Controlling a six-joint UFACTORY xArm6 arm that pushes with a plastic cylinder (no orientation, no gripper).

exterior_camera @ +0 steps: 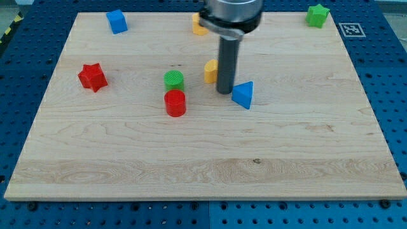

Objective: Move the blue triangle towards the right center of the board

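Note:
The blue triangle (pixel 243 95) lies a little right of the board's middle. My tip (pixel 224 91) rests on the board just to the triangle's left, close to or touching it. The rod rises from there to the view's top. A yellow block (pixel 210 71) sits just left of the rod and is partly hidden by it.
A green cylinder (pixel 173 79) and a red cylinder (pixel 175 103) stand left of the tip. A red star (pixel 93 77) is at the left, a blue cube (pixel 117 21) at top left, a green star (pixel 317 15) at top right. An orange block (pixel 198 25) shows beside the arm at the top.

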